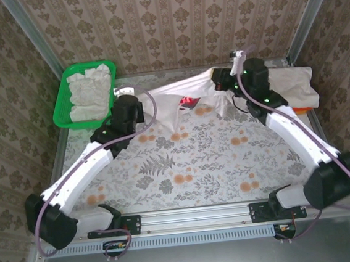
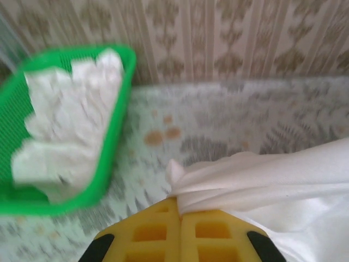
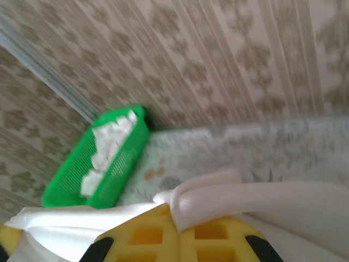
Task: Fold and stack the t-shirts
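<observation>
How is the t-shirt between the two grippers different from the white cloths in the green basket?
The t-shirt hangs stretched between the left gripper and right gripper, above the table; the white cloths lie in the green basket. The t-shirt is opened out wide; the cloths are small compact bundles. The t-shirt shows a red print; the cloths look plain. Both are off-white fabric.

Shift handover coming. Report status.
Left gripper, right gripper both shut on off-white cloth t-shirt, stretched between them. Green plastic mesh basket far left, out of the way.
</observation>
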Controlling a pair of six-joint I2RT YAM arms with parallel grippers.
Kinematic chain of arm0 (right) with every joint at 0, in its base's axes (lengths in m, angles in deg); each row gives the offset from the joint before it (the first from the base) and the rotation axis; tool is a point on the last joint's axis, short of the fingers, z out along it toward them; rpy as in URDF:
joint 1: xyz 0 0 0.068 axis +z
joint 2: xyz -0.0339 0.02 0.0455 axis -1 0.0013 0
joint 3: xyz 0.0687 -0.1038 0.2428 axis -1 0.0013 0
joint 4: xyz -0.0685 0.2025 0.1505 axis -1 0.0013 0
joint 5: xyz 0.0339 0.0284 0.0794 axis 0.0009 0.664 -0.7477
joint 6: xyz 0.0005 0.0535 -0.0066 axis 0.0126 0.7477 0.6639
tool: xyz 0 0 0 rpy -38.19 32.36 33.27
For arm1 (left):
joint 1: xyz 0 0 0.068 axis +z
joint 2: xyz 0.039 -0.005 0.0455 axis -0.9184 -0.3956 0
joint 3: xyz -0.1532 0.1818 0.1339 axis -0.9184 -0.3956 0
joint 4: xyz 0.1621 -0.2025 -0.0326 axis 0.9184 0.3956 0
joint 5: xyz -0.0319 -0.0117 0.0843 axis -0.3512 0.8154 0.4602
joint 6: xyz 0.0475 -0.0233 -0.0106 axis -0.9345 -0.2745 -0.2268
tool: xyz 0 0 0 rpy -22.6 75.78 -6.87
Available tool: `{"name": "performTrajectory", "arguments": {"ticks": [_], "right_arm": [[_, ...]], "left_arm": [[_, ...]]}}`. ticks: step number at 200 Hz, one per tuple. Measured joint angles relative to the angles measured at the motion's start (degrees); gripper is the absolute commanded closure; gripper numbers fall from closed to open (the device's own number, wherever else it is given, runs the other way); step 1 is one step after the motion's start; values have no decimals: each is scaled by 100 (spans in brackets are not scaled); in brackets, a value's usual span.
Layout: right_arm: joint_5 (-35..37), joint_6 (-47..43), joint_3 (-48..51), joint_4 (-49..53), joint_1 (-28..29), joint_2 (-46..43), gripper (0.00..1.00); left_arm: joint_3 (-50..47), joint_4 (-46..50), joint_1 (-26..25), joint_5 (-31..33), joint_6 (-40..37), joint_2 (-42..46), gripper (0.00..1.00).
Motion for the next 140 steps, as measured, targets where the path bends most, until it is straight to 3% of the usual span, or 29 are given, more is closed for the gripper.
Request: {"name": "performTrajectory", "arguments": {"ticks": [37, 69, 92, 140], "right_arm": [[9, -535, -420, 280, 2, -1067, 100], [4, -723, -649, 498, 15, -1279, 100], [33, -855, -726, 629, 13, -1064, 100], [-81, -999, -1504, 857, -184, 352, 100]], "left_arm": [[407, -343, -68, -17, -1134, 651, 100], [927, -400, -66, -181, -1631, 715, 100], [1145, -422, 61, -289, -1757, 555, 100], [1788, -330, 957, -1027, -1735, -426, 100]]}}
